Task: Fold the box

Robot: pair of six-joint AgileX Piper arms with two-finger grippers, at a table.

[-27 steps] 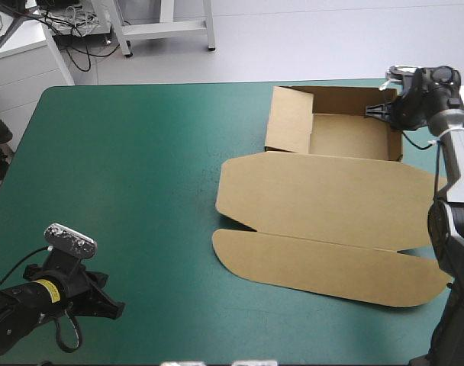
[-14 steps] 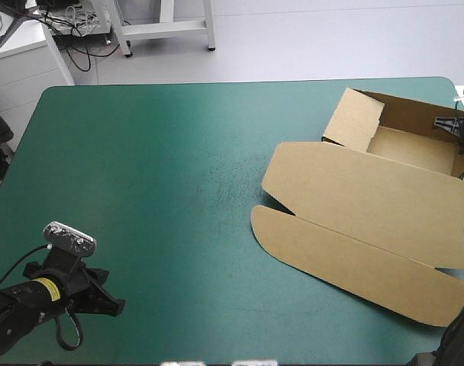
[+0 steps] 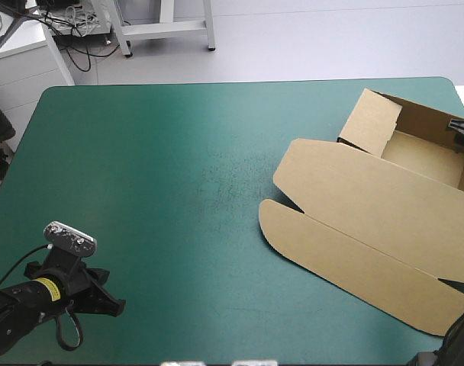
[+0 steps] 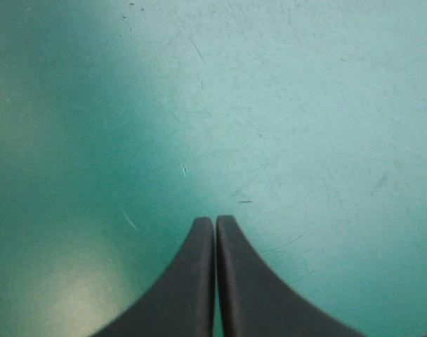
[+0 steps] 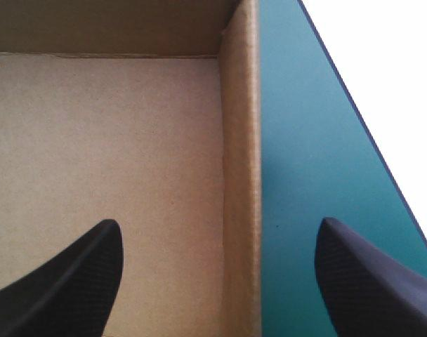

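The brown box lies on the right side of the worktop, on the teal-green cover. It is only partly made. Its far part is an open tray with its walls standing up, near the far right corner of the worktop. At the left end of the tray, one side flap stands up and leans a bit outward. The lid lies flat on the cover. It reaches from the tray toward the near side of the worktop. A fold line runs across it, and its left corners are round.

The right gripper is at the right end of the tray, and only a small black bit of it shows from above. In the right wrist view the right gripper is spread wide. One black finger is over the floor of the tray. The other finger is over the teal-green cover outside the box. The side wall of the tray runs between them, and neither finger touches it.

The left gripper is well apart from the box, at the near left corner of the worktop. In the left wrist view the left gripper has its two black fingers pressed together into one point. They hold nothing, and ahead of them is the teal-green cover with a few thin scratches
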